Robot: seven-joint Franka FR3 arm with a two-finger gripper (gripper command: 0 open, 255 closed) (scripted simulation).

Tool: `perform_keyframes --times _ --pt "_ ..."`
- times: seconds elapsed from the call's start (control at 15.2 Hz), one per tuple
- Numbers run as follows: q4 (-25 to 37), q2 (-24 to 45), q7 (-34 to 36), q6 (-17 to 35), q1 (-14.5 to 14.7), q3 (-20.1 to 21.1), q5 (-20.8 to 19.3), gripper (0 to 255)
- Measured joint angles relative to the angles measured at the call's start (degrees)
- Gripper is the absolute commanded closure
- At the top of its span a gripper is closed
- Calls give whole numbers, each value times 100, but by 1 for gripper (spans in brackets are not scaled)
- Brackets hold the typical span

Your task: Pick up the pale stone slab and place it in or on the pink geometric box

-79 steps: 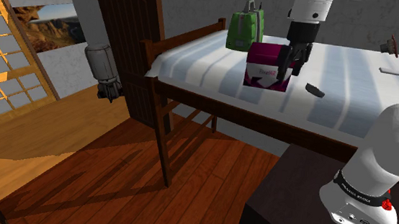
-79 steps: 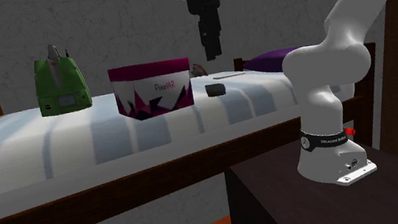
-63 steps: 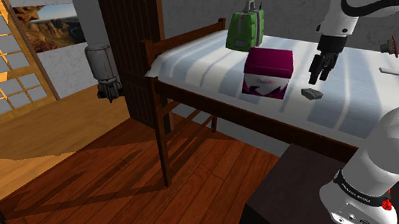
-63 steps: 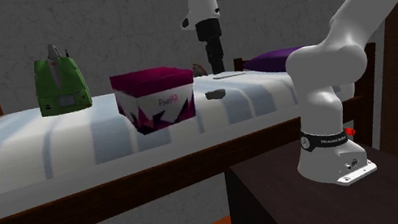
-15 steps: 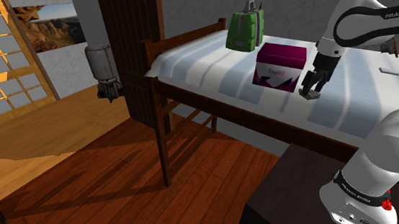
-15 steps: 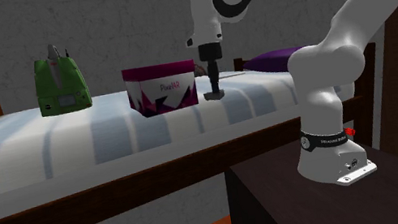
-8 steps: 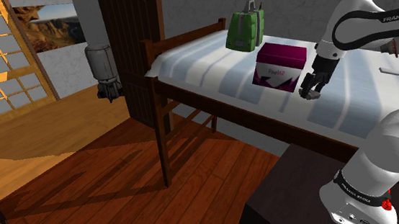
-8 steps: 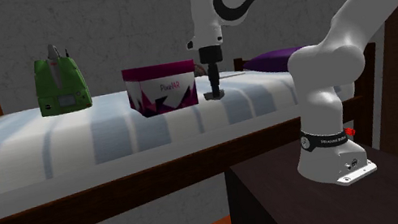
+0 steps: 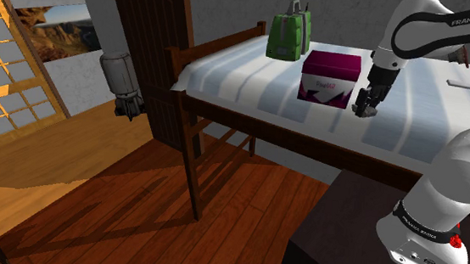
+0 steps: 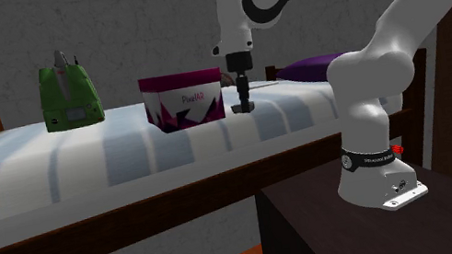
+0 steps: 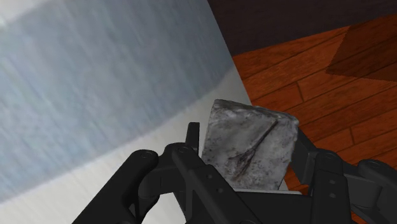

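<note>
Wrist view: jaws pinching the grey stone slab (image 11: 251, 143) at the edge of the bed (image 11: 95, 83).
Both black fingers (image 11: 184, 162) press opposite sides of the slab, its cracked face toward the camera. Striped bedding lies under it, with wood floor (image 11: 305, 70) past the edge. In the shoulder view I sit low over the bed with the slab just beside the pink box (image 9: 330, 78), on that view's right of it. A green backpack (image 9: 289, 33) stands farther back. I cannot tell whether the slab is clear of the bedding. My read for the lift: go straight up with a firm squeeze, since the stone looks heavy and may slip. Clear the box's top edge before crossing, then lower over its centre and let go low.
</note>
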Motion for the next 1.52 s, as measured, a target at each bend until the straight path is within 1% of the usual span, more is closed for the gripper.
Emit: perform_keyframes --times 0.2,0.33,1.52 --pt "0 2 -1 2 1 0 2 255" --pt "69 -25 -2 -102 5 21 18 255" --pt "1349 -144 18 -1498 123 333 292 255"
